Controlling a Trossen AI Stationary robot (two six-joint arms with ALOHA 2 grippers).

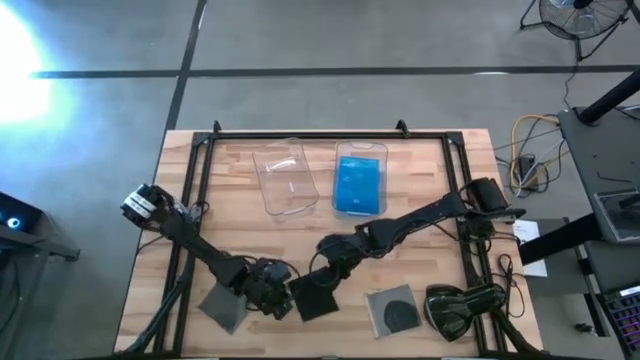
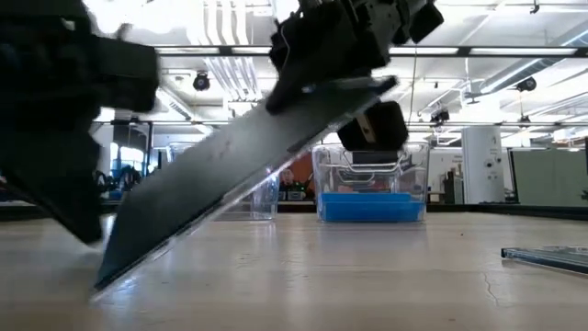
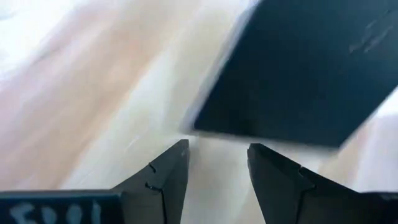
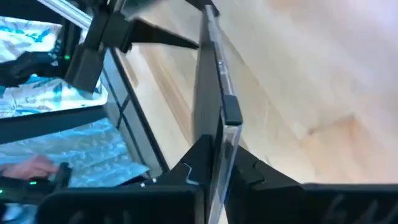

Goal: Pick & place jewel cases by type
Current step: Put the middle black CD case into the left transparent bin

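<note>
My right gripper (image 1: 332,275) is shut on a dark jewel case (image 1: 315,298) near the table's front middle. In the low view this case (image 2: 230,175) slants steeply. My left gripper (image 1: 275,295) stands open just left of it, and the left wrist view shows the case (image 3: 298,68) ahead of its empty fingers. A grey jewel case (image 1: 225,305) lies flat at the front left, beside the left arm. Another dark jewel case (image 1: 393,310) lies flat at the front right. Blue jewel cases (image 1: 358,185) lie in a clear bin. My right gripper pinches the dark case's upper edge (image 4: 219,134) between its two fingers, one finger on each flat face. The fingers slant down from the table's far right. The case hangs tilted below them, and its low end (image 2: 106,280) is at the tabletop.
Two clear bins stand at the far middle, the left one (image 1: 285,178) empty and the right one (image 1: 380,160) holding the blue cases. A bulky black curved device (image 1: 462,308) sits at the front right corner. A dark frame (image 1: 300,135) borders the tabletop.
</note>
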